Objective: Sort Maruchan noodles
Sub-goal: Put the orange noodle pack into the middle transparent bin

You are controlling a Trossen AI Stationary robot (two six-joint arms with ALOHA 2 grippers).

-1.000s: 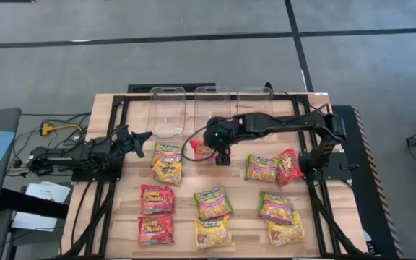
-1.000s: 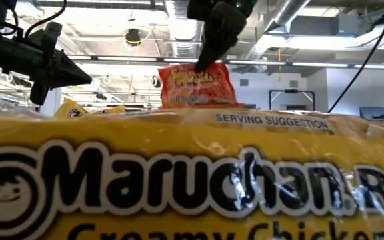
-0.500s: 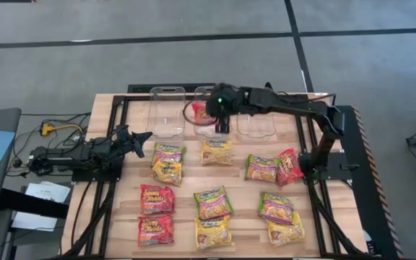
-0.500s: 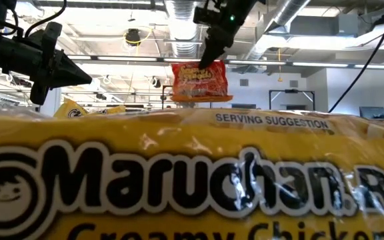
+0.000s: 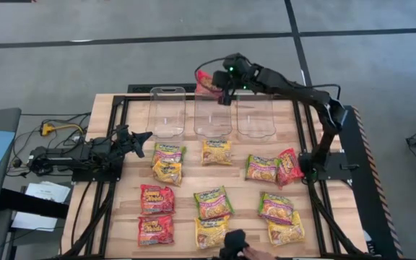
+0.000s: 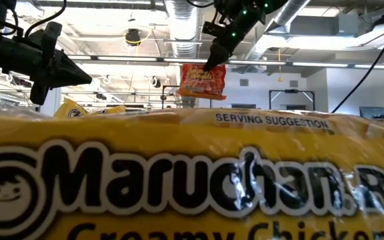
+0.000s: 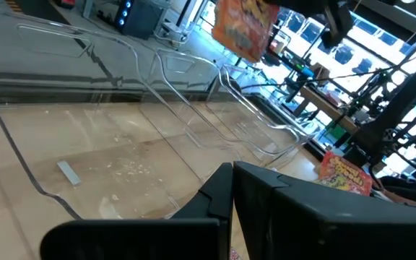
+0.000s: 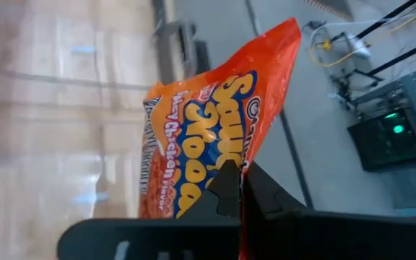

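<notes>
Several Maruchan noodle packets in yellow, red and green lie flat on the wooden table (image 5: 316,217); one yellow packet (image 6: 179,180) fills the foreground of the low view. A red packet (image 5: 208,83) (image 6: 203,81) (image 7: 245,29) hangs in the air over the far end of the middle clear bin (image 5: 213,115), with my right gripper (image 5: 224,94) shut on it. At the table's left side my left gripper (image 5: 144,135) (image 6: 85,75) points level, shut and with nothing in it. My right gripper pinches the red packet's upper edge near one corner (image 6: 212,67) (image 8: 226,173) between its two fingers, coming from above at a slant. The packet hangs below the fingers, lifted clear of the table and the bins.
Three clear plastic bins (image 5: 167,112) (image 5: 255,112) stand side by side along the far edge. Packets lie in loose rows across the middle and near parts of the table. A dark object (image 5: 234,244) shows at the near edge.
My right gripper has carried the red packet up and toward the far edge, from above the table's middle over the middle bin to its far end, swinging and tipping less steeply. The packet stays hanging in the hold.
</notes>
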